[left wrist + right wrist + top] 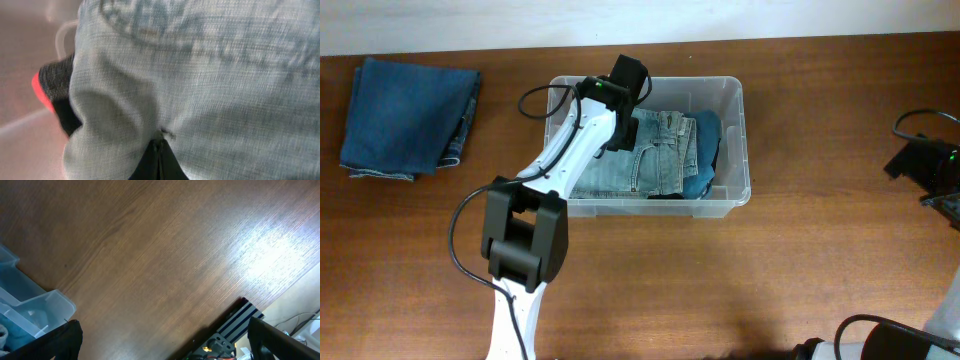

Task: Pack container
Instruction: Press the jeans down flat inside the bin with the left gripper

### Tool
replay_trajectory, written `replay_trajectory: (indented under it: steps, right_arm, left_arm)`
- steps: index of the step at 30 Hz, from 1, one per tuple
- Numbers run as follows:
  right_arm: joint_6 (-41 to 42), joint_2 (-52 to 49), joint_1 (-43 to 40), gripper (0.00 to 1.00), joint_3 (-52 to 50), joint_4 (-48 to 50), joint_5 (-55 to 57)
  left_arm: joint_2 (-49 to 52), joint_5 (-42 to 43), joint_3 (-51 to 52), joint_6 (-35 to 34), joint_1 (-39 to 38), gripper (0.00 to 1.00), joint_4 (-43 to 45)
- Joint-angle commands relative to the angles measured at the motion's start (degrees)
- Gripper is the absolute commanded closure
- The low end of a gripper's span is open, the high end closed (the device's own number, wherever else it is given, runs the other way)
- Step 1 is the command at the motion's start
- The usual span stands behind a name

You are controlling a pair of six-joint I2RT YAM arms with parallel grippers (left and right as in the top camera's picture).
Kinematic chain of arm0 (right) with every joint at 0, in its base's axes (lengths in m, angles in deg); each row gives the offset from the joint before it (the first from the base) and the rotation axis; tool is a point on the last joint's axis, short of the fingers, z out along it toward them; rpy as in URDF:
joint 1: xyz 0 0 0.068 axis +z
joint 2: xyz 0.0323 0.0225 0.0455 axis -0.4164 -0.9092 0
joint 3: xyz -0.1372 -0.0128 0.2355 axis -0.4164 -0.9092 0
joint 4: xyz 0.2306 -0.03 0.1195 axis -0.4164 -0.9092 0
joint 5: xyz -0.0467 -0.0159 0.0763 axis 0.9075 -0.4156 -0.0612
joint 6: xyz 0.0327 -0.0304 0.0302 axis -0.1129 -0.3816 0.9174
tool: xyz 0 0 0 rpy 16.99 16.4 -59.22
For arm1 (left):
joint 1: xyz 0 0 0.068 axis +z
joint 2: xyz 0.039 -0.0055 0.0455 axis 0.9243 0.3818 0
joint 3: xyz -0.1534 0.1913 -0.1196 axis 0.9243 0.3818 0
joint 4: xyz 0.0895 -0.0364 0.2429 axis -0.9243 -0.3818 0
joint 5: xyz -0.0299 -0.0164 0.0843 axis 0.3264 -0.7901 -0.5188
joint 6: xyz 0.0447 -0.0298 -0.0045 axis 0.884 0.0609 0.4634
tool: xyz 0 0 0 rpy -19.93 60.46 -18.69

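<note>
- the container (741, 118), a clear plastic bin, stands on the wooden table (820, 280), its long sides running left to right in the overhead view.
- inside the container lie folded light-wash jeans (665, 160), which fill most of its floor. a darker blue garment (708, 150) is tucked against the container's right end, partly under the jeans.
- the left arm reaches over the container's near left corner, and the left pincer (625, 128) is down inside the container at its left half, above the jeans.
- in the left wrist view the left pincer (159, 161) has its tips closed together and set against the light-wash jeans (210, 85). the cloth puckers at the tips, but i cannot tell whether any fold is caught between them.
- a black-and-red thing (49, 87) shows at the jeans' left edge in that view. it is too blurred to name.
- the right pincer (923, 165) sits well to the right of the container, above bare table.
- in the right wrist view the right pincer (165, 342) is spread wide with nothing between its fingers (67, 340), and a corner of the container (47, 305) shows at the lower left.
- folded dark denim (410, 118) lies on the table well to the left of the container, apart from it.
</note>
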Motion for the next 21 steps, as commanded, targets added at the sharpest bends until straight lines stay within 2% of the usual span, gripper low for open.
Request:
replay_trajectory:
  steps: [1,5,10,16,21]
  right_arm:
    - [0.3,0.2,-0.3,0.02,0.1,0.0,0.1]
    - [0.3,0.2,-0.2,0.01,0.1,0.0,0.1]
    - [0.3,0.2,-0.2,0.01,0.1,0.0,0.1]
    - [0.3,0.2,-0.3,0.02,0.1,0.0,0.1]
    - [0.3,0.2,-0.2,0.01,0.1,0.0,0.1]
  left_arm:
    - [-6.4,4.3,-1.3,-2.1,-1.0,0.99,-2.6]
    - [-7.8,14.4,-1.3,-3.6,-2.8,0.99,-5.6]
    - [-7.8,19.9,-1.3,-3.6,-5.4,0.99,-7.5]
    - [-7.5,16.9,0.8,-3.6,-9.7,0.99,-9.1]
    - [-7.4,15.6,5.5,-4.5,-10.8,0.98,-4.9]
